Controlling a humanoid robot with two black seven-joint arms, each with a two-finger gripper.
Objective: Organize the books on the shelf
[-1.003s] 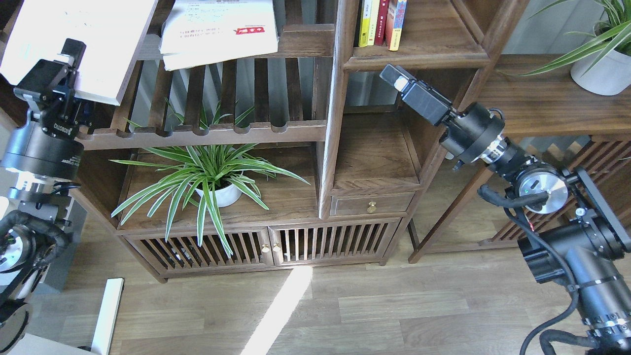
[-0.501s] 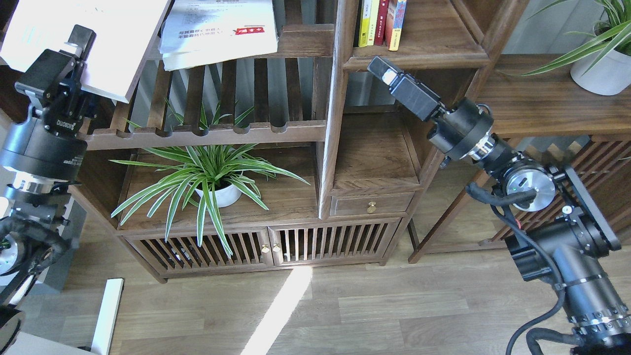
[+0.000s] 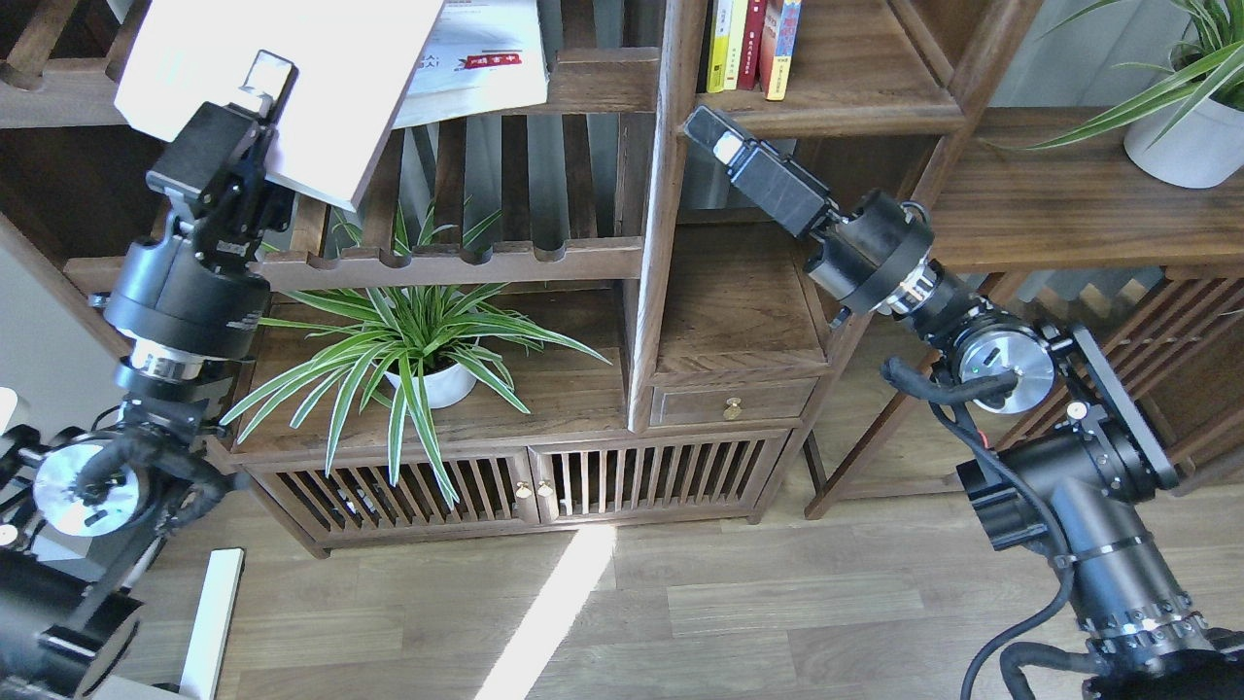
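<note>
Left gripper (image 3: 255, 122): clamped on the lower edge of a large pale white paperback book (image 3: 292, 87), held tilted above the slatted dark-wood rack (image 3: 457, 258).
Right gripper (image 3: 709, 136): seen side-on; opening cannot be told; nothing seen held.
Beyond the left gripper: white book with red rectangular mark (image 3: 481, 63), partly covered.
Above the right gripper: narrow dark-brown shelf (image 3: 836, 107) with upright books (image 3: 753, 44), tops cut off.
</note>
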